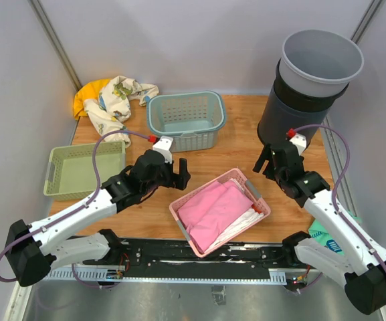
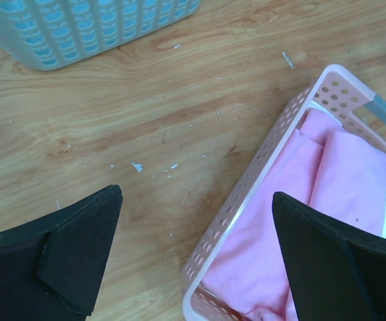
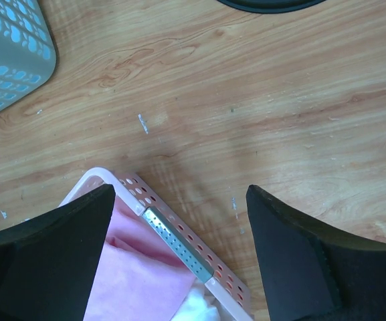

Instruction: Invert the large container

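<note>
Both stand wide and empty: the left end effector (image 1: 178, 172) just left of the pink basket (image 1: 176, 209), the right end effector (image 1: 269, 162) near the upright large container (image 1: 292, 119), far right.

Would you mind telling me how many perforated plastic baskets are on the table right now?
3: a green basket at the left edge, a blue basket at back centre, and a pink basket holding pink cloth at front centre. None appears hidden.
</note>
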